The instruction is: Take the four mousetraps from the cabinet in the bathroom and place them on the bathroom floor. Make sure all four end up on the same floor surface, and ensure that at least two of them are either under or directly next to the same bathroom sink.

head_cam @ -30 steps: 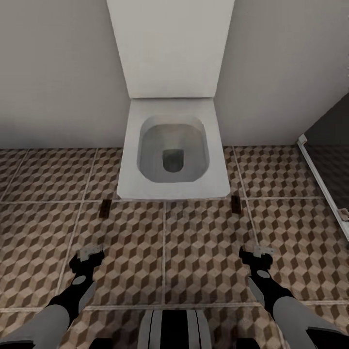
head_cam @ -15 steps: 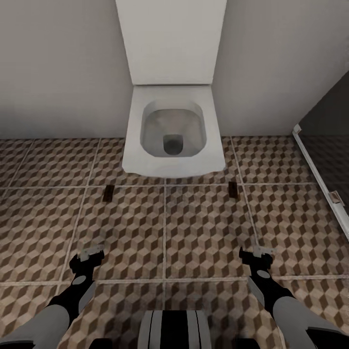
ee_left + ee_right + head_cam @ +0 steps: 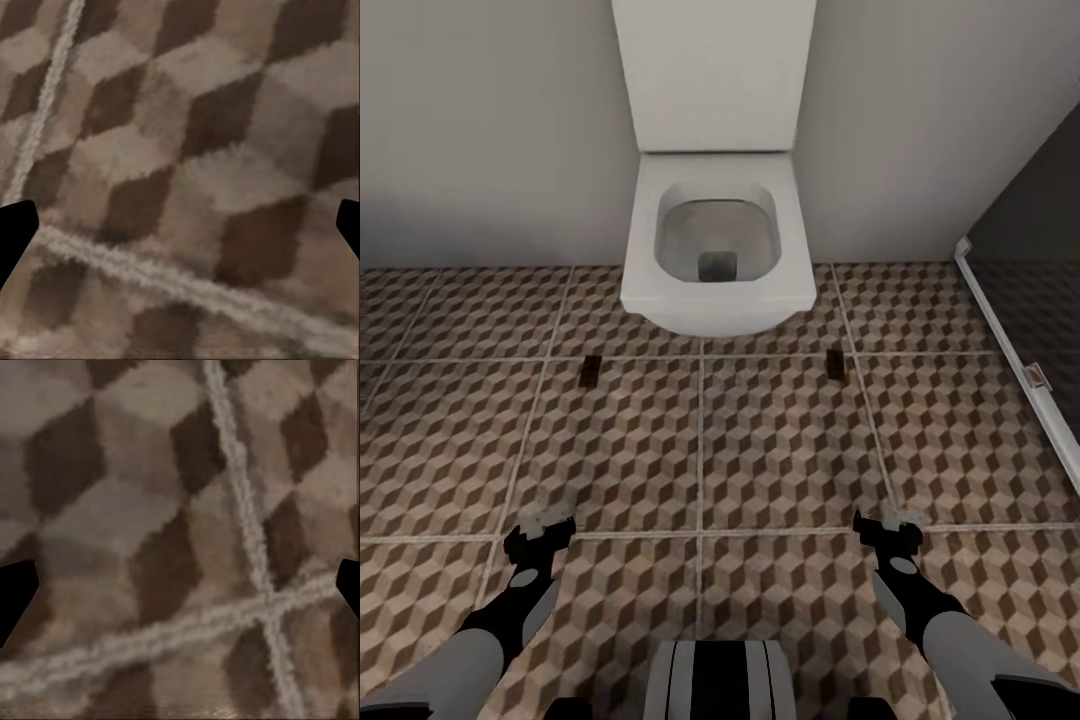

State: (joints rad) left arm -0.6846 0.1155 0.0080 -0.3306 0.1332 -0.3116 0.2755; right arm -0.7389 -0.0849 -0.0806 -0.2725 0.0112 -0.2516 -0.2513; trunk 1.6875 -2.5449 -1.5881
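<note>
Mousetraps: two dark blurry slabs [image 3: 591,371] [image 3: 837,366] flanking toilet [image 3: 717,240]; left pincer [image 3: 540,530], right pincer [image 3: 887,528] apart, empty.

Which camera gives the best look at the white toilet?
The head view: the white square-edged ceramic toilet sits whole against the wall, with its lid up and its bowl open. The left wrist view and right wrist view look down at the brown cube-patterned tile floor, with none of the toilet.

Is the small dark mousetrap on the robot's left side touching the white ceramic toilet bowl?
Apart. In the head view, patterned tile floor shows between the small dark mousetrap and the white ceramic toilet bowl.
</note>
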